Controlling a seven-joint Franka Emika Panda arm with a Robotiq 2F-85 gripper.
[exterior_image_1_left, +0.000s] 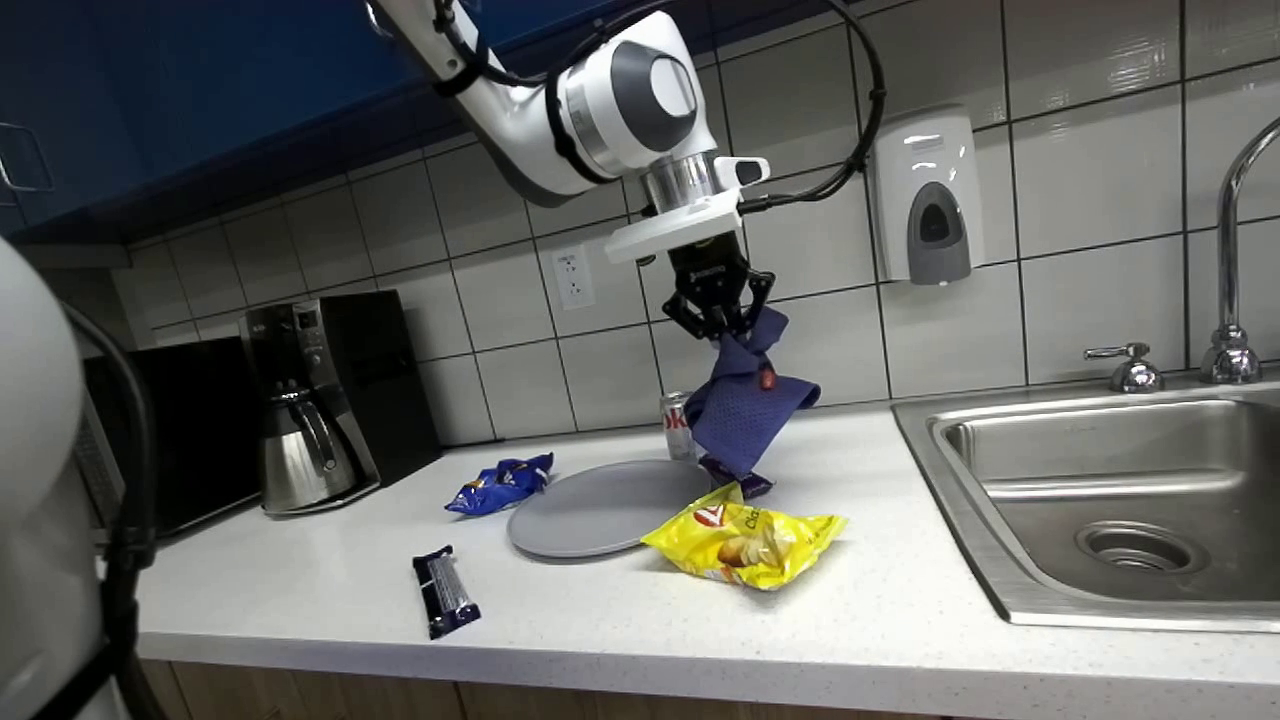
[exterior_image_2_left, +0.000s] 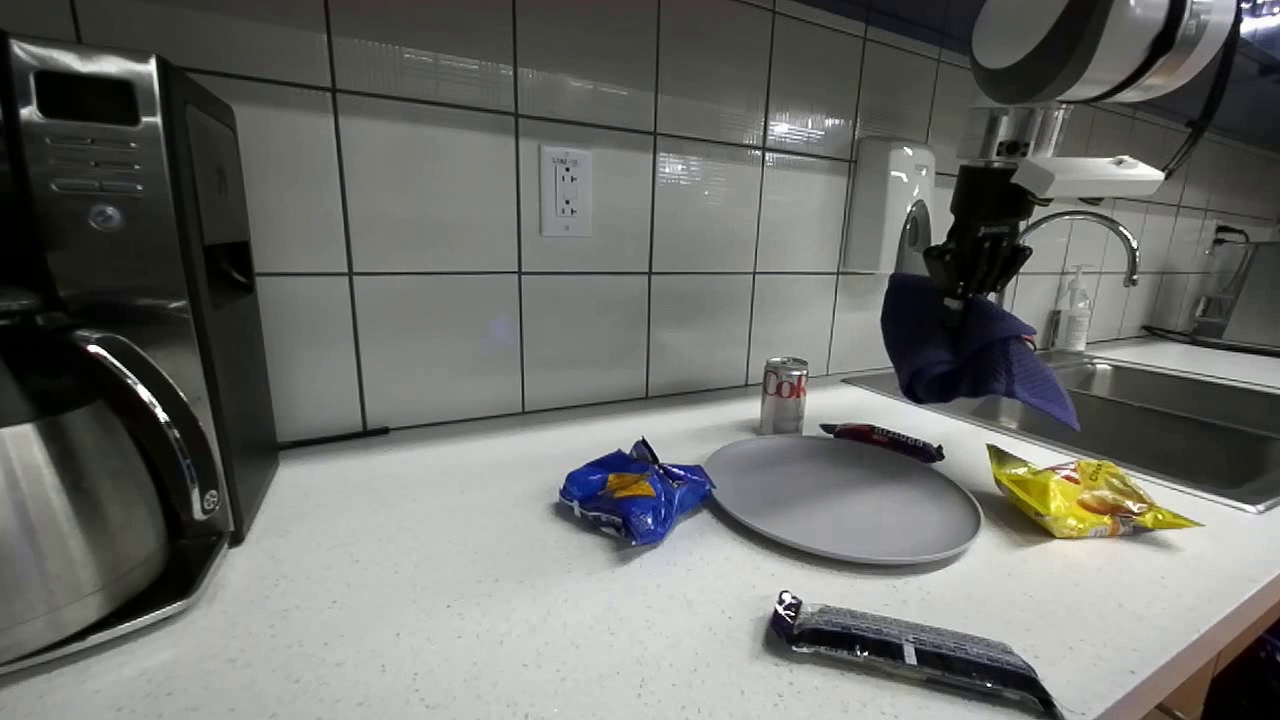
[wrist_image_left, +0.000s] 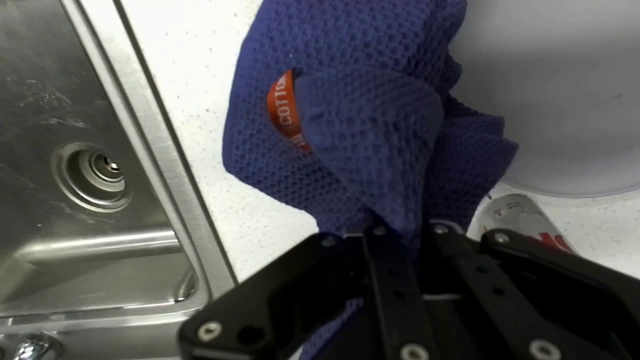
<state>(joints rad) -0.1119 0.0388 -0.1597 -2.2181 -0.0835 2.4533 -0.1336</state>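
Here's the purple cloth (exterior_image_2_left: 975, 345), aloft at the right of the frame in an exterior view, and we see the gripper (exterior_image_2_left: 957, 302) clamped on a bunched fold near its top, so the rest hangs loose under its own weight. How much fabric is caught we can't make out, with the jaws half buried in it. In the wrist view, the cloth masks part of the grey plate (wrist_image_left: 555, 120), itself cut off at upper right, while we spot the can (wrist_image_left: 520, 215) lower right, partly behind the gripper. Below centre in an exterior view, we lose much of a dark wrapper (exterior_image_1_left: 752, 484) behind cloth and yellow bag (exterior_image_1_left: 750, 545).
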